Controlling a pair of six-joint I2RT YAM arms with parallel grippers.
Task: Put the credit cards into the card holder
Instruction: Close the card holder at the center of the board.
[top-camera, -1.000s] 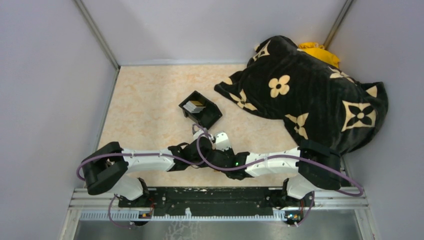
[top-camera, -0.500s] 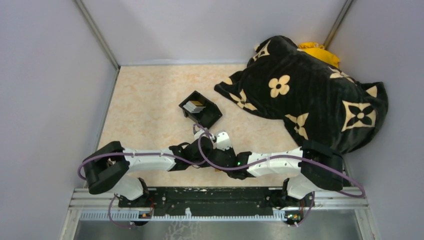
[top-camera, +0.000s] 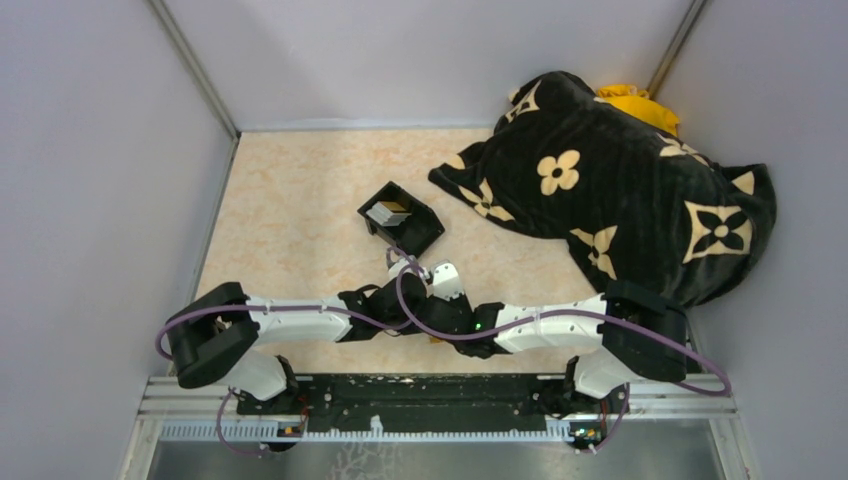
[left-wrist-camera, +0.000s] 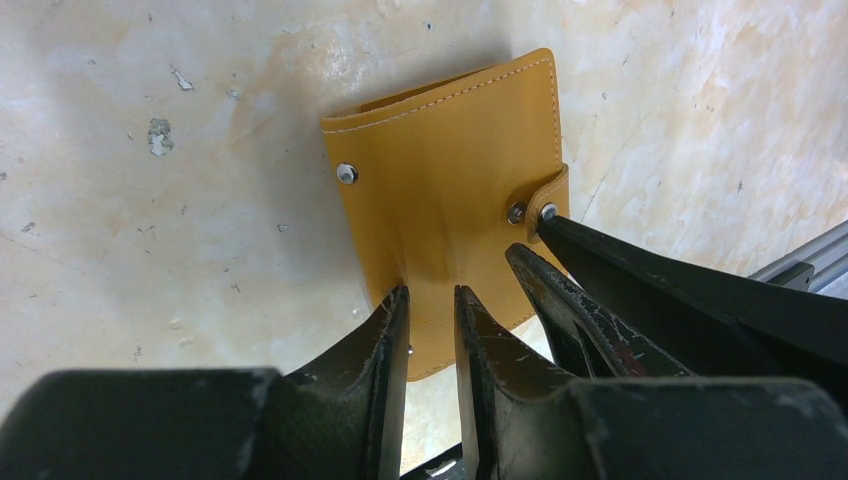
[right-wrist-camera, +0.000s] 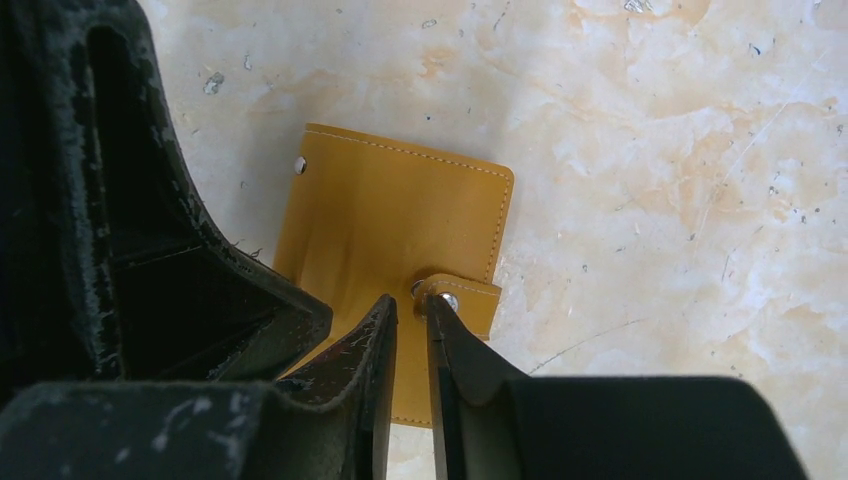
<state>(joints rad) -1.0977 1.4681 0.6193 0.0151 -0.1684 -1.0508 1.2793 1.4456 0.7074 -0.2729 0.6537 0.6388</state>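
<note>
Right, the small orange-tan leather bifold card holder (left-wrist-camera: 440, 190) lies closed and flat on the mottled cream table (top-camera: 300, 200), near the front edge where your two arms meet. In the top view it is hidden beneath the wrists.

Your left gripper (left-wrist-camera: 430, 297) comes down on the holder's near edge. Its two fingers stand a little apart and the cover shows unbroken through the gap, so nothing sits between them. The tips look to be resting on the leather.

Your right gripper (right-wrist-camera: 410, 303) is at the little side tab (right-wrist-camera: 465, 300), just beside the left one. One fingertip touches the tab's metal snap. Only a thin slit separates these fingers, and you cannot tell from either wrist view whether the tab's edge is pinched in it.

The pale grey-white credit cards (top-camera: 388, 212) are stacked in the black square open-topped box (top-camera: 412, 238), which sits further up the table, apart from the holder. A black blanket with cream flower motifs (top-camera: 620, 190) is heaped at the right, covering a yellow object (top-camera: 635, 103).
</note>
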